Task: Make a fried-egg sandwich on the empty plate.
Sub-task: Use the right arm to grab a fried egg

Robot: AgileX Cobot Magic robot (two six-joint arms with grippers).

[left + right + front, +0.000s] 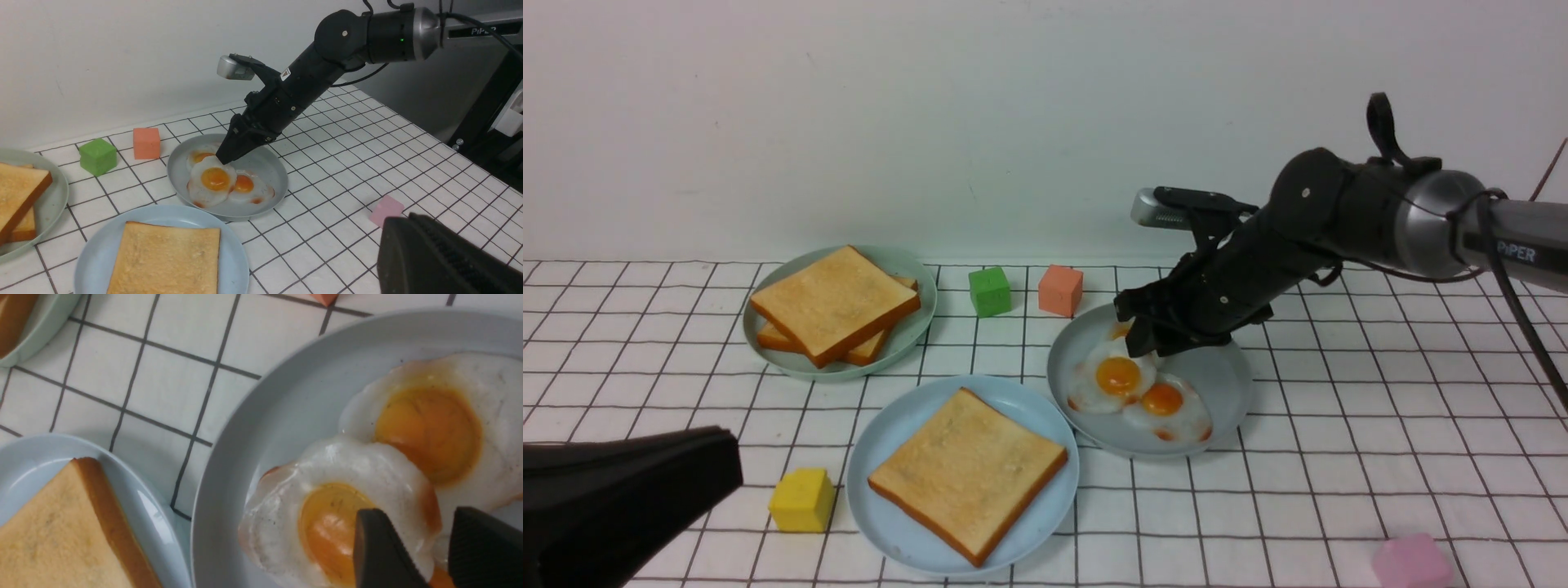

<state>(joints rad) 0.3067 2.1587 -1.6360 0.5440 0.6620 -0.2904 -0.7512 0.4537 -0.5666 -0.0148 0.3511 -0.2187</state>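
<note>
Glossy white toy fried egg with orange yolk: topmost of three overlapping in the round grey plastic plate. Right hand hangs over it, jaws parted, gripping nothing, tips astride its white edge.

Risk: the pads slip off the slick edge, or drag a neighbouring egg along.

Round light blue plastic plate, just beside the grey plate, carries one square golden toast slice. Left hand clenched, well apart from the grey plate.

green cube, orange cube, yellow cube
</note>
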